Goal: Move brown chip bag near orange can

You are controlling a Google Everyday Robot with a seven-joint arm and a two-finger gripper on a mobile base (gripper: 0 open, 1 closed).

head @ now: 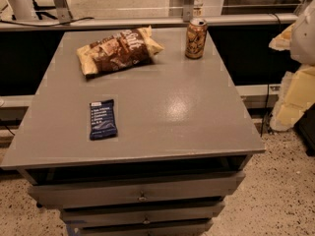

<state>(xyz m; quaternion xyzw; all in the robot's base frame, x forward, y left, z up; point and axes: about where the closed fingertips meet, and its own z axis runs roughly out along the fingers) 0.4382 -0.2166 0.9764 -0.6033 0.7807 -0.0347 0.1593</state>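
Currently: brown chip bag (pixel 118 51) lies far-left on the grey table (pixel 197 117); orange can (pixel 196 38) stands upright to its right, apart. Gripper (pixel 294 95) at right edge, beside the table; its opening cannot be told.

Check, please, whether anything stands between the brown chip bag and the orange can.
Nothing visible: bare table separates the brown chip bag and the orange can. The dark blue bar wrapper lies nearer the front, off that path. The gripper is at the view's right edge.
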